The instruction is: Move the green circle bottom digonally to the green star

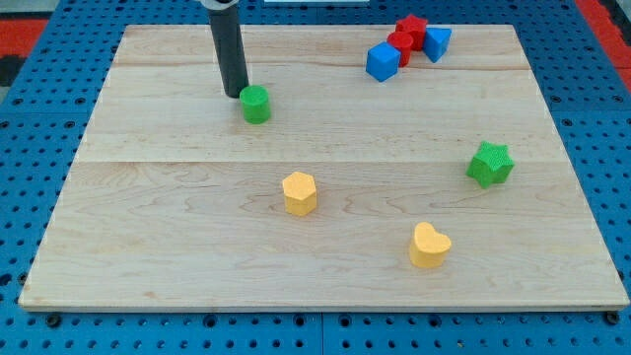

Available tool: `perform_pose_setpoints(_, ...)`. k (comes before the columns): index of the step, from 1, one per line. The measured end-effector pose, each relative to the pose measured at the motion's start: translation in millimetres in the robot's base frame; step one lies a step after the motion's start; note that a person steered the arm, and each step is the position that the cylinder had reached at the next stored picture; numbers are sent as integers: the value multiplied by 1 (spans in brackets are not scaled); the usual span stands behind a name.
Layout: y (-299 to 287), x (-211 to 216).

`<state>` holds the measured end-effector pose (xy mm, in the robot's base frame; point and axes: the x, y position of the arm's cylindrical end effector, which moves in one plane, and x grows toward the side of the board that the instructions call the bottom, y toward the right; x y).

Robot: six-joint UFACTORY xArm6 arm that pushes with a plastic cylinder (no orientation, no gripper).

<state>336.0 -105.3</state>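
The green circle (255, 104) is a small green cylinder on the wooden board, left of centre in the upper part of the view. My tip (235, 95) stands just to its upper left, touching or nearly touching it. The green star (490, 164) lies far off at the view's right, lower than the circle.
A yellow hexagon (300, 193) lies at the board's centre and a yellow heart (429, 246) at the lower right. At the top right cluster a blue cube (383, 62), a red cylinder (399, 45), a red star (411, 29) and a blue block (437, 42). The board (148, 227) rests on a blue pegboard.
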Motion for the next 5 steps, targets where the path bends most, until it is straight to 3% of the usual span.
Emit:
perform_pose_setpoints(1,-63,1)
perform_pose_setpoints(4,-43,45)
perform_pose_setpoints(5,-37,16)
